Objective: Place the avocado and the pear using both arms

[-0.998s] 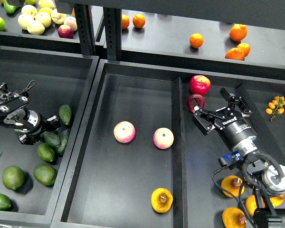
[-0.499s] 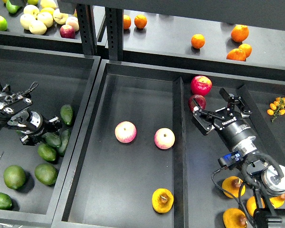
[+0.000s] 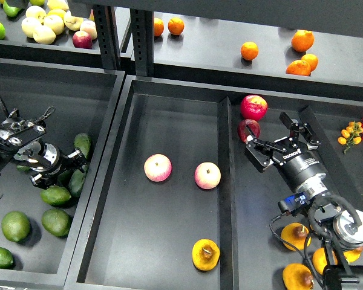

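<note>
Head view
Left gripper [image 3: 71,164]: sat low among the avocados in the left bin; its fingers were dark and crowded by fruit — they stood well apart.
Avocado [image 3: 78,181]: a dark, elongated one lay just beside the left gripper, touching its neighbours.
Right gripper [image 3: 282,145]: fingers stood apart, holding nothing, above the right bin, near two red apples [image 3: 253,107].
Pear [image 3: 206,254]: one orange-yellow fruit lay alone at the near end of the middle tray [image 3: 169,121]; more lay in the right bin under the right arm's wrist.
Risk, left: the avocados were packed close — a closing grip could catch two, or push one aside and roll the pile.
Risk, right: the gripper was well apart from any pear; reaching back to the near pears could foul its own cable and wrist.
Risk, both: round fruit on a smooth floor would likely roll if dropped.
Surface: matte black bins with raised walls, a divider between each.
Room: a dark shelf behind carried oranges [image 3: 303,40] and pale fruit.
</note>
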Robot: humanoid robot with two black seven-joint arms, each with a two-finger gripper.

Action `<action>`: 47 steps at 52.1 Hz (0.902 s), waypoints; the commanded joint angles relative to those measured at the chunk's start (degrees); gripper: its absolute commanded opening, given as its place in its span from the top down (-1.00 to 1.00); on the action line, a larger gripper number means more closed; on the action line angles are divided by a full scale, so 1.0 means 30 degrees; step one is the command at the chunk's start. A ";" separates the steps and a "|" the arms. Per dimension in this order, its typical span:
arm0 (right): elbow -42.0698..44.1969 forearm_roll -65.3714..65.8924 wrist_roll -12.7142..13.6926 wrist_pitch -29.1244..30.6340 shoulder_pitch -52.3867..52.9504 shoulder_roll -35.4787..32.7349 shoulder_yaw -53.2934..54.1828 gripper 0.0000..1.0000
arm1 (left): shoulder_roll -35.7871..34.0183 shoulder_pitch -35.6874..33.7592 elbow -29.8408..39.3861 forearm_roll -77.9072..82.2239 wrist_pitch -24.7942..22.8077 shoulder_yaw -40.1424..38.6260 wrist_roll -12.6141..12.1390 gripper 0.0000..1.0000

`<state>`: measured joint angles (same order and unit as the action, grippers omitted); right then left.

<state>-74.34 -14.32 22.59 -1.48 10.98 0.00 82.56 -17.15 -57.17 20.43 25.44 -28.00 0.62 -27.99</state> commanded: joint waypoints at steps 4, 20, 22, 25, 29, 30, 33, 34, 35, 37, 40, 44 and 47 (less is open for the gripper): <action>-0.0004 -0.0001 -0.0001 -0.0004 0.0001 0.0000 -0.0039 -0.99 | -0.0843 -0.0630 0.0982 -0.0102 -0.0002 -0.0793 -0.0004 -0.94; 0.0025 -0.0001 0.0028 -0.0004 0.0001 0.0000 -0.0097 -0.99 | -0.2163 -0.1920 0.1247 -0.0861 -0.0002 -0.3016 -0.0004 -0.97; 0.0025 -0.0001 0.0028 -0.0004 0.0001 0.0000 -0.0097 -0.99 | -0.2163 -0.1949 0.1247 -0.1184 -0.0002 -0.3719 -0.0004 -0.97; 0.0025 -0.0001 0.0028 -0.0004 -0.0028 0.0000 -0.0097 -0.99 | -0.2163 -0.1949 0.1276 -0.1741 -0.0002 -0.4920 -0.0004 -0.97; 0.0054 -0.0030 0.0028 -0.0004 -0.0379 0.0000 -0.0097 -0.99 | -0.2134 -0.1745 0.1656 -0.2940 -0.0002 -0.6941 -0.0004 -0.97; 0.0054 -0.0059 0.0028 -0.0004 -0.0438 0.0000 -0.0097 -0.99 | -0.2134 -0.1715 0.1715 -0.3147 -0.0002 -0.7236 -0.0004 -0.97; 0.0054 -0.0089 0.0028 -0.0004 -0.0643 0.0000 -0.0068 -0.99 | -0.2046 -0.1569 0.2036 -0.4141 -0.0002 -0.8436 -0.0004 -0.97; 0.0054 -0.0118 0.0028 -0.0004 -0.0731 0.0000 -0.0039 -0.99 | -0.1988 -0.1452 0.2183 -0.4522 -0.0002 -0.8818 -0.0004 -0.97; 0.0054 -0.0118 0.0028 -0.0004 -0.0790 0.0000 -0.0039 -0.99 | -0.1958 -0.1393 0.2300 -0.4758 -0.0002 -0.9082 -0.0004 -0.97; 0.0054 -0.0118 0.0028 -0.0004 -0.1141 0.0000 0.0136 -0.99 | -0.1929 -0.0808 0.3236 -0.6280 -0.0002 -1.0458 -0.0004 -0.97; 0.0112 -0.0118 0.0057 0.0025 -0.1492 0.0000 0.0225 -0.99 | -0.1929 -0.0135 0.4056 -0.7364 -0.0002 -1.1513 -0.0004 -0.97; 0.0113 -0.0118 0.0086 0.0434 -0.1990 0.0000 0.0254 -0.99 | -0.1929 0.0948 0.5287 -0.8361 -0.0002 -1.2890 -0.0004 -0.97; 0.0142 -0.0118 0.0087 0.1135 -0.2429 0.0000 0.0254 -0.99 | -0.1899 0.2002 0.6370 -0.8919 -0.0002 -1.4207 -0.0004 -0.97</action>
<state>-74.03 -14.67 22.74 -0.86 5.93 0.00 83.24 -22.96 -56.50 33.73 2.76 -27.98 -34.95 -28.01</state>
